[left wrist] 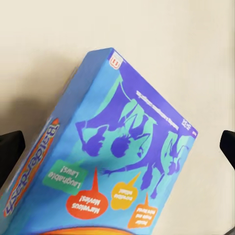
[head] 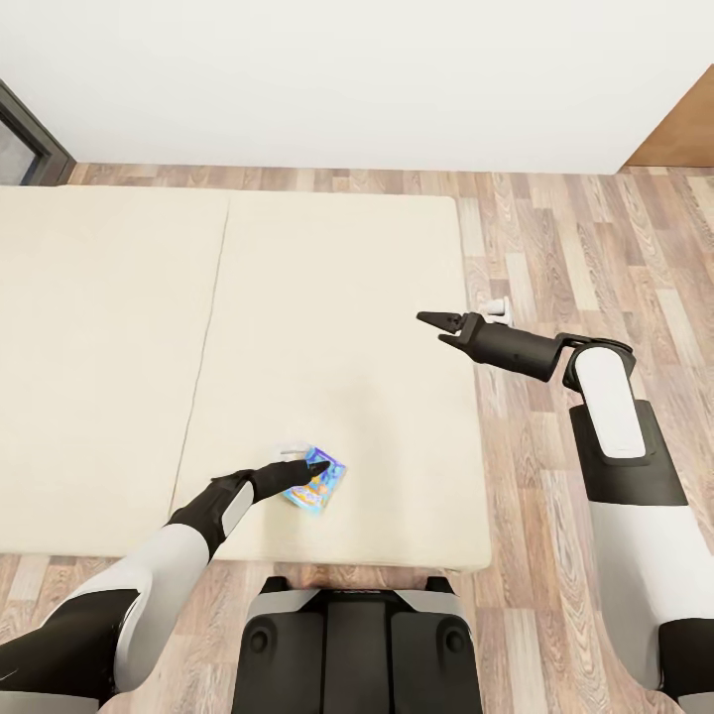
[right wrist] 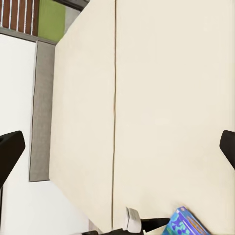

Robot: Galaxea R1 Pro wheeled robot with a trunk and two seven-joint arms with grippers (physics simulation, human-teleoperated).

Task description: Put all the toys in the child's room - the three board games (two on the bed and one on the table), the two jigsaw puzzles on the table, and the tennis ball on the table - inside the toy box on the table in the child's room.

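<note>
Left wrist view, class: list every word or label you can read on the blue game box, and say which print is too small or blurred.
"Balderdash": side of the blue game box.
"Laughable Laws!": green bubble on its lid.
"Marvelous Movies!": red bubble on its lid.
Yellow and orange bubbles, the line along the lid's edge, the small red logo: too blurred to read.

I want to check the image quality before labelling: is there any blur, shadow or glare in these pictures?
Head view: even light, no glare; the left hand covers part of the small board game on the bed. Left wrist view: the box is close, its small print soft, with a dim shadow beside it on the mattress. Right wrist view: sharp and flat-lit, the mattress seam clear.
</note>
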